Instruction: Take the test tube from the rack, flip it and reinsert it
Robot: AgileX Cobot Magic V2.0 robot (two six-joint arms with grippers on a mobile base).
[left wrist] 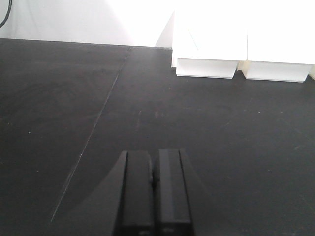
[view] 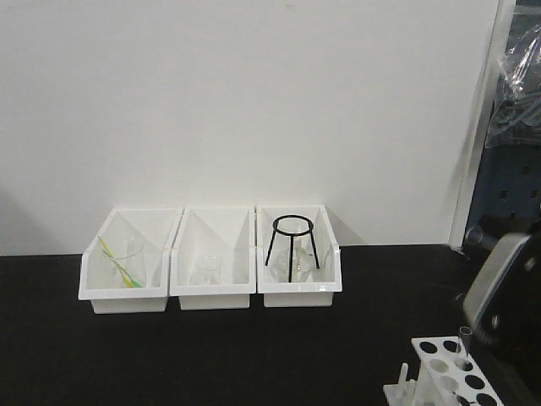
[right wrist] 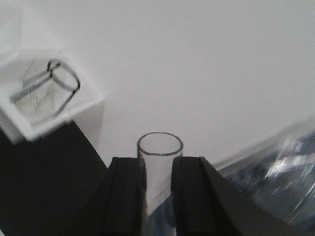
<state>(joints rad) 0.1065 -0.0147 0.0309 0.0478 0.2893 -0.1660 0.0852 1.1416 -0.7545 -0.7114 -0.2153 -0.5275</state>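
Three white bins [view: 211, 293] sitting by wall: left holding beaker [view: 129, 254] with yellow-green sticks [view: 113, 259], middle holding small glass [view: 208, 271], right holding black tripod [view: 292, 246]. Rack [view: 446, 374] sitting front-right. Right gripper [right wrist: 158, 164] pinching test tube [right wrist: 159, 187], held tilted above rack. Left gripper [left wrist: 153, 158] sitting fully closed, empty.

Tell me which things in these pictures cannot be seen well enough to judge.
Front view: rack cut off by the bottom edge.
Front view: right arm blurred.
Front view: glassware in the middle bin too small to identify.
Right wrist view: test tube lower end cut off by the bottom edge.
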